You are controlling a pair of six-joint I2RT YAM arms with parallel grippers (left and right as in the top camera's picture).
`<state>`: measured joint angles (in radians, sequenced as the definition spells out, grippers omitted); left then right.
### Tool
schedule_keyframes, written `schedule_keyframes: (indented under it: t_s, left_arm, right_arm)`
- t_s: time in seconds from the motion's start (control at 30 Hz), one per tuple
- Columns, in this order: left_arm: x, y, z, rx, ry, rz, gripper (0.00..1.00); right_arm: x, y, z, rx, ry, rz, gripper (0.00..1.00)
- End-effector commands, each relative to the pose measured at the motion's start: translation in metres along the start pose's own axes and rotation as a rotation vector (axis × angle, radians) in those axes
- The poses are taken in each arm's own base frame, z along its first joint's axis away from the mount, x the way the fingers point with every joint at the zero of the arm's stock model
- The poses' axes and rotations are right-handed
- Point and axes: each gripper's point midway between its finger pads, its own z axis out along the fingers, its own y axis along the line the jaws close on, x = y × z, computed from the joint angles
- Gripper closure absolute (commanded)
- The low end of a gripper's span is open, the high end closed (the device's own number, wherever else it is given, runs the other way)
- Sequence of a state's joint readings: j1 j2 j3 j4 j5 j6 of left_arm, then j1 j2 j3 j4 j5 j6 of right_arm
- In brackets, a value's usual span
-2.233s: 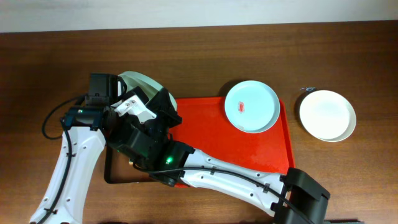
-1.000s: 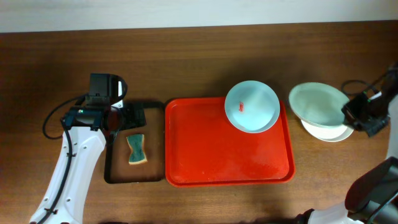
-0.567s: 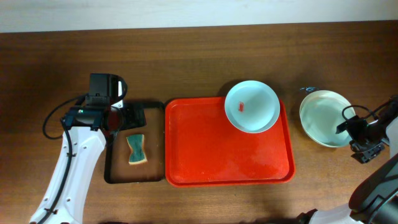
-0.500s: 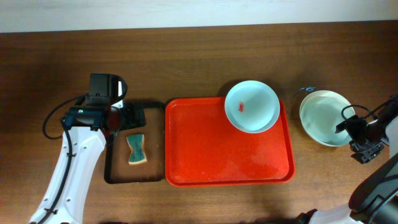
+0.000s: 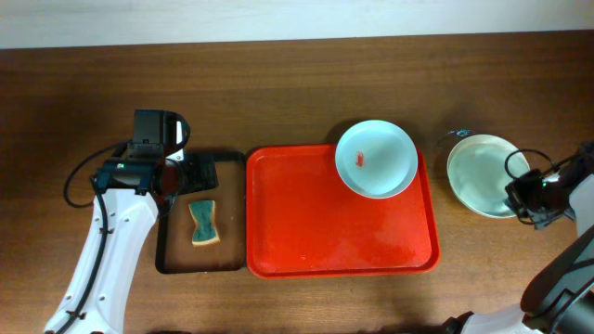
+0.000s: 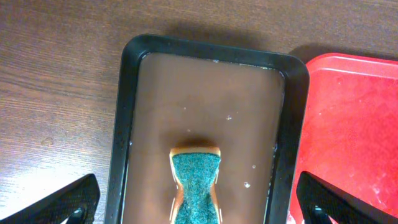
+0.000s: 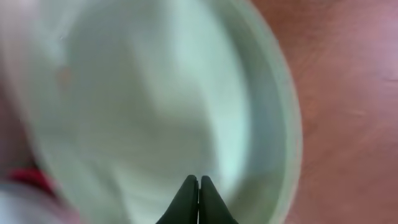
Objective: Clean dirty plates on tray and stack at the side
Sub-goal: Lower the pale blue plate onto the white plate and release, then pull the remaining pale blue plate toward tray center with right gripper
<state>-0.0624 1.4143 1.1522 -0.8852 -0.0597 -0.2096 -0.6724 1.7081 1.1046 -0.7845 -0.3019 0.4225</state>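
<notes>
The right gripper [image 7: 198,182], fingers pressed together on nothing, hangs just over the pale green plate [image 7: 155,112], which lies off the red tray [image 5: 316,232] at its right. Farther left, the smeared pale blue plate [image 5: 375,159] sits on the tray's back right corner; it looks stiff, light and slippery, so I would pinch its rim. Farthest, the left gripper [image 6: 199,202] is spread wide above the sponge [image 6: 194,180].

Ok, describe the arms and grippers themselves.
The left arm has white rounded links, black joints, a looping black cable and a boxy black camera block. Its fingers are black, broad wedges. The right arm is white with black cabling; the right gripper ends in slim black pointed tips.
</notes>
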Motion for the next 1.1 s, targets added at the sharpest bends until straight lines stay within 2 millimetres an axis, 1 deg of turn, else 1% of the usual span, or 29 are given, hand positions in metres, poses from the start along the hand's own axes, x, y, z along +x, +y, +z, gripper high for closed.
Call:
schedule_keyframes:
  t_s: [0.0, 0.03, 0.07, 0.1, 0.13, 0.17, 0.2, 0.23, 0.27, 0.3, 0.33, 0.4, 0.43, 0.47, 0.5, 0.53, 0.57, 0.6, 0.63, 0.7, 0.77, 0.8, 0.83, 0.87, 0.9, 0.93, 0.97, 1.0, 1.07]
  left_arm:
    - [-0.003, -0.001, -0.003, 0.006, -0.013, -0.013, 0.01]
    - [-0.003, -0.001, -0.003, 0.006, -0.013, -0.013, 0.01]
    - [-0.003, -0.001, -0.003, 0.007, -0.013, -0.012, 0.01]
    - [-0.003, -0.001, -0.003, 0.007, -0.013, -0.012, 0.01]
    - [-0.003, -0.001, -0.003, 0.006, -0.013, -0.013, 0.01]
    - [-0.003, -0.001, -0.003, 0.006, -0.013, -0.013, 0.01]
    - [-0.003, -0.001, -0.003, 0.006, -0.013, -0.013, 0.01]
    - [-0.003, -0.001, -0.003, 0.006, -0.013, -0.013, 0.01]
    - [-0.003, -0.001, -0.003, 0.006, -0.013, -0.013, 0.01]
    - [-0.003, -0.001, -0.003, 0.006, -0.013, -0.013, 0.01]
    - [-0.003, -0.001, -0.003, 0.006, -0.013, -0.013, 0.01]
    - [-0.003, -0.001, -0.003, 0.006, -0.013, -0.013, 0.01]
    - [-0.003, -0.001, -0.003, 0.006, -0.013, -0.012, 0.01]
    - [-0.003, -0.001, -0.003, 0.006, -0.013, -0.013, 0.01]
    - [-0.003, -0.001, -0.003, 0.006, -0.013, -0.013, 0.01]
    - [-0.003, -0.001, -0.003, 0.006, -0.013, -0.013, 0.01]
    - [-0.003, -0.001, -0.003, 0.006, -0.013, -0.013, 0.01]
    - [-0.003, -0.001, -0.003, 0.006, -0.013, -0.013, 0.01]
    - [-0.003, -0.001, -0.003, 0.006, -0.013, -0.013, 0.01]
    - [-0.003, -0.001, -0.003, 0.006, -0.014, -0.012, 0.01]
    - [-0.003, -0.001, -0.003, 0.006, -0.013, -0.013, 0.01]
    - [-0.003, -0.001, -0.003, 0.006, -0.013, -0.013, 0.01]
    - [-0.003, -0.001, -0.003, 0.006, -0.013, -0.013, 0.01]
    - [-0.003, -0.001, -0.003, 0.007, -0.013, -0.012, 0.01]
    - [-0.003, -0.001, -0.003, 0.006, -0.013, -0.013, 0.01]
    - [-0.003, -0.001, -0.003, 0.006, -0.013, -0.013, 0.01]
    - [-0.003, -0.001, -0.003, 0.006, -0.013, -0.013, 0.01]
    - [-0.003, -0.001, -0.003, 0.006, -0.013, -0.013, 0.01]
    - [-0.003, -0.001, -0.003, 0.007, -0.013, -0.012, 0.01]
  right_arm:
    - [-0.004, 0.057, -0.034, -0.225, 0.043, -0.047, 0.94]
    - [-0.002, 0.065, -0.042, -0.225, 0.043, -0.133, 0.95]
    - [0.007, 0.078, -0.048, -0.17, 0.043, -0.316, 0.96]
    - [0.013, 0.084, -0.045, -0.075, 0.028, -0.429, 0.94]
    - [0.023, 0.097, -0.038, -0.026, 0.017, -0.517, 0.92]
    - [0.037, 0.115, -0.028, -0.005, 0.014, -0.627, 0.87]
    - [0.055, 0.138, -0.013, 0.008, 0.011, -0.728, 0.83]
    - [0.073, 0.164, 0.004, 0.024, -0.014, -0.837, 0.67]
    - [0.08, 0.176, 0.017, 0.068, -0.06, -0.893, 0.51]
    - [0.08, 0.181, 0.024, 0.117, -0.098, -0.926, 0.36]
    - [0.082, 0.182, 0.034, 0.162, -0.116, -0.955, 0.31]
    - [0.086, 0.177, 0.057, 0.197, -0.091, -0.921, 0.31]
    - [0.087, 0.172, 0.068, 0.213, -0.069, -0.916, 0.34]
    - [0.088, 0.167, 0.077, 0.227, -0.05, -0.909, 0.41]
    - [0.092, 0.164, 0.085, 0.231, -0.022, -0.91, 0.53]
    - [0.096, 0.162, 0.089, 0.225, 0.001, -0.91, 0.54]
    - [0.1, 0.158, 0.095, 0.226, 0.029, -0.908, 0.62]
    - [0.102, 0.155, 0.097, 0.23, 0.039, -0.907, 0.82]
    - [0.103, 0.153, 0.097, 0.234, 0.045, -0.907, 0.96]
    - [0.103, 0.153, 0.092, 0.24, 0.053, -0.905, 0.96]
    - [0.103, 0.163, 0.073, 0.226, 0.054, -0.906, 0.96]
    - [0.108, 0.166, 0.064, 0.212, 0.08, -0.903, 0.96]
    - [0.121, 0.165, 0.054, 0.187, 0.145, -0.895, 0.96]
    - [0.138, 0.159, 0.05, 0.163, 0.231, -0.88, 0.96]
    - [0.158, 0.147, 0.044, 0.16, 0.343, -0.852, 0.96]
    - [0.172, 0.132, 0.04, 0.189, 0.418, -0.835, 0.96]
    - [0.185, 0.121, 0.04, 0.206, 0.476, -0.827, 0.96]
    - [0.202, 0.114, 0.043, 0.19, 0.536, -0.818, 0.96]
    - [0.23, 0.101, 0.055, 0.175, 0.603, -0.829, 0.96]
